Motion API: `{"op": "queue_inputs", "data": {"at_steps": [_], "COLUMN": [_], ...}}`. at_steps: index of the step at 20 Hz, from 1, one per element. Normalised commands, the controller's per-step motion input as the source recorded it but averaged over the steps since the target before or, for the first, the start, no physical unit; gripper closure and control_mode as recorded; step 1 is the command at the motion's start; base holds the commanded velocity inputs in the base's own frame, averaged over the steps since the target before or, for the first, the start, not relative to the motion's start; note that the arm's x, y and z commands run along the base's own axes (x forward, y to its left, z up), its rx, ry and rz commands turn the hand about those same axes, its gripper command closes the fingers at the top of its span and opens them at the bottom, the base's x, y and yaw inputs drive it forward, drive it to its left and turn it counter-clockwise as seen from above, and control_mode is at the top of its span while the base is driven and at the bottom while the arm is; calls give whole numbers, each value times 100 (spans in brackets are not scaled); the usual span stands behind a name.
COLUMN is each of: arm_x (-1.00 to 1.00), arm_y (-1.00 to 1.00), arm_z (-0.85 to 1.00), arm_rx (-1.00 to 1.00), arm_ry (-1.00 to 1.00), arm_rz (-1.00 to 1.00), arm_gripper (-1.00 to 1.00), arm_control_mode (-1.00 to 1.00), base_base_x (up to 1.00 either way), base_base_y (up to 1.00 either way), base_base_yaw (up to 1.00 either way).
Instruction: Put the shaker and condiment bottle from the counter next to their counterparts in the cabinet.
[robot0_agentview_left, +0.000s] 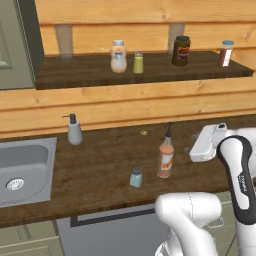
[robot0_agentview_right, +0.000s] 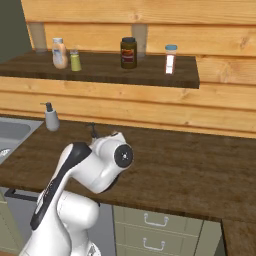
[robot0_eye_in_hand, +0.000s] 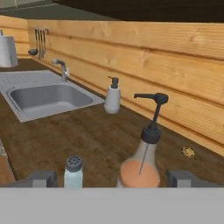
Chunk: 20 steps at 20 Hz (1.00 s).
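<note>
From the left base camera, the tall clear condiment bottle (robot0_agentview_left: 165, 159) of orange-brown sauce stands upright near the front edge of the dark-brown wood-grain counter (robot0_agentview_left: 100, 165), with the small pale-blue shaker (robot0_agentview_left: 136, 177) just beside it on the left; both wait there because neither has been lifted yet. On the dark shelf of the cabinet (robot0_agentview_left: 90, 70) above, the squat peach bottle (robot0_agentview_left: 118, 56) and yellow-green shaker (robot0_agentview_left: 138, 62) stand side by side, marking where the pair belongs. A white pump dispenser (robot0_agentview_left: 74, 129) stands by the steel sink (robot0_agentview_left: 22, 170).

From the right base camera, the arm's white body hides the counter items; the peach bottle (robot0_agentview_right: 59, 53) and yellow-green shaker (robot0_agentview_right: 75, 60) stand at the shelf's left end.

From the hand camera, the gripper (robot0_eye_in_hand: 114, 178) has its jaws spread wide and holding nothing, the condiment bottle (robot0_eye_in_hand: 142, 166) between the fingertips and the pale-blue shaker (robot0_eye_in_hand: 73, 172) just inside the left one, likely lined up to grasp the bottle.
</note>
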Motion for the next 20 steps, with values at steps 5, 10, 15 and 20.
{"op": "queue_inputs", "data": {"at_steps": [5,10,15,20], "arm_x": [24,24,25,22], "arm_y": [0,0,0,0], "arm_z": [-1,-12,-21,-8], "arm_rx": [11,1,0,0], "arm_ry": [0,0,0,0], "arm_rz": [1,1,2,1], "arm_gripper": [-100,-100,-100,-100], "arm_control_mode": [-100,-100,-100,-100], "base_base_x": [0,0,0,0], "base_base_y": [0,0,0,0], "base_base_yaw": [0,0,0,0]}}
